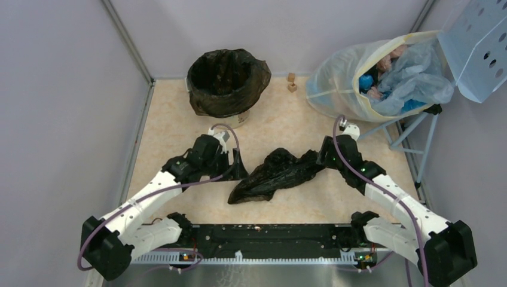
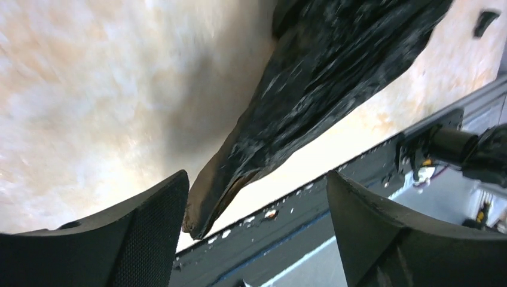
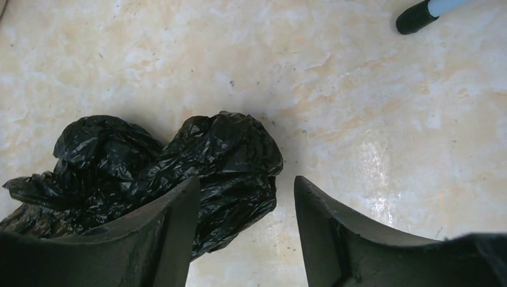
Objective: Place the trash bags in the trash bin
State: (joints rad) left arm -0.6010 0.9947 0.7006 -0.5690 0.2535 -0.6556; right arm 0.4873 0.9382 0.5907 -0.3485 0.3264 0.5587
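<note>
Beige table (image 1: 179, 119): trash bag (image 1: 272, 173) lies between left gripper (image 2: 257, 179) and right gripper (image 3: 246, 182), both spread, its left end in plain view

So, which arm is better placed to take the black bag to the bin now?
Probably left. The left claw is open beside the bag, and the bin stands on that side of the table. The right claw, also open, is farther from the bin.
</note>
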